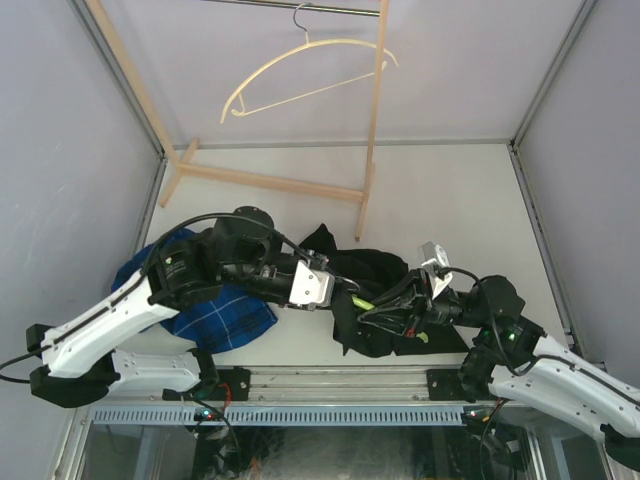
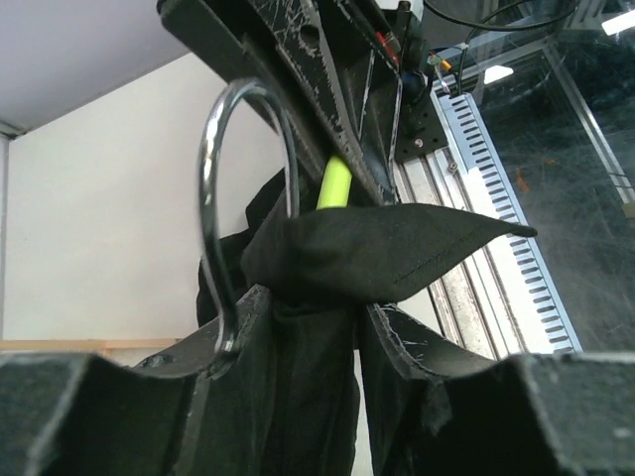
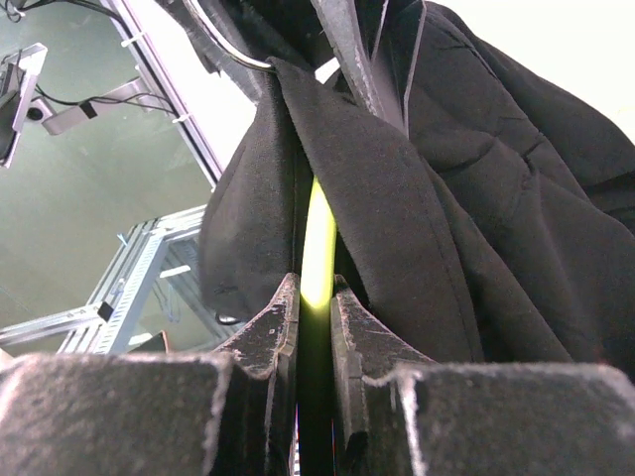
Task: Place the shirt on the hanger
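Observation:
The black shirt (image 1: 372, 268) lies bunched on the table between the two arms, draped over the lime-green hanger (image 1: 362, 300). My left gripper (image 1: 338, 292) reaches in from the left. In the left wrist view, the left gripper (image 2: 308, 317) is part open around a bunch of the shirt (image 2: 377, 253) just below the collar flap. The hanger's metal hook (image 2: 210, 188) curves up beside the left finger, and a bit of the hanger (image 2: 335, 183) shows above. My right gripper (image 3: 316, 297) is shut on the hanger (image 3: 317, 243), with the shirt (image 3: 466, 198) hanging over it.
A blue plaid shirt (image 1: 215, 312) lies under the left arm. A wooden rack (image 1: 370, 130) stands at the back with a cream hanger (image 1: 300, 70) on its rail. Grey walls close in the left and right sides. A metal rail (image 1: 330, 382) runs along the near edge.

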Robot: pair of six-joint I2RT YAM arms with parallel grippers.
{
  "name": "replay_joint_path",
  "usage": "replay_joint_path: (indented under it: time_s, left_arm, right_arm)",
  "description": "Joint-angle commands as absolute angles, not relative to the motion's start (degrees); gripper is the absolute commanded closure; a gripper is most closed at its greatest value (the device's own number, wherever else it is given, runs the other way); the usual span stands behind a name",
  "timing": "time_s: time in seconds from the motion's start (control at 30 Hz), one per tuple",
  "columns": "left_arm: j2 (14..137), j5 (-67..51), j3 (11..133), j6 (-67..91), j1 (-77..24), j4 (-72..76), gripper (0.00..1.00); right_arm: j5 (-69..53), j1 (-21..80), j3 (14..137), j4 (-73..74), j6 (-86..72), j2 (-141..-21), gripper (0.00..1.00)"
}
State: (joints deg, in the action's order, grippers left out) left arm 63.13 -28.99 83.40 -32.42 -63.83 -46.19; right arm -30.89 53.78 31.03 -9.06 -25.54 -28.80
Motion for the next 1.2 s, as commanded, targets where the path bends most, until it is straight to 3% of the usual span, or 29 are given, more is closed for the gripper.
replay_joint_path:
  time_s: [0.0, 0.13, 0.23, 0.37, 0.5, 0.6, 0.87, 1.17]
  left_arm:
    - [64.1, -33.0, 85.4, -30.9, -64.8, -42.9, 0.56]
    - [64.3, -32.8, 85.0, -30.8, -64.8, -42.8, 0.61]
    - [63.8, -31.8, 84.8, -30.8, -64.8, -43.7, 0.77]
    - [61.9, -27.2, 83.6, -30.6, -64.9, -44.9, 0.97]
    - [57.4, -21.2, 80.0, -29.8, -64.8, -44.6, 1.00]
    - [53.9, -17.5, 77.1, -28.7, -64.8, -43.3, 1.00]
    - [45.8, -7.2, 70.4, -25.4, -64.6, -40.0, 1.00]
    - [39.5, -0.5, 67.1, -21.5, -64.7, -31.9, 1.00]
  right_arm:
    - [-28.3, 54.1, 33.8, -18.3, -25.7, -29.6, 1.00]
    - [-28.3, 54.4, 33.8, -18.4, -25.4, -29.9, 1.00]
    - [-27.9, 54.5, 33.8, -17.4, -24.4, -29.4, 1.00]
    - [-24.2, 54.3, 34.4, -11.1, -21.5, -25.7, 0.83]
    - [-17.5, 54.1, 35.7, -0.8, -18.4, -19.5, 0.62]
    - [-9.9, 54.1, 36.3, 5.8, -17.5, -14.9, 0.55]
    - [11.6, 54.1, 36.2, 21.3, -25.7, -6.8, 0.49]
    - [10.2, 54.0, 32.6, 21.0, -36.6, -10.8, 0.43]
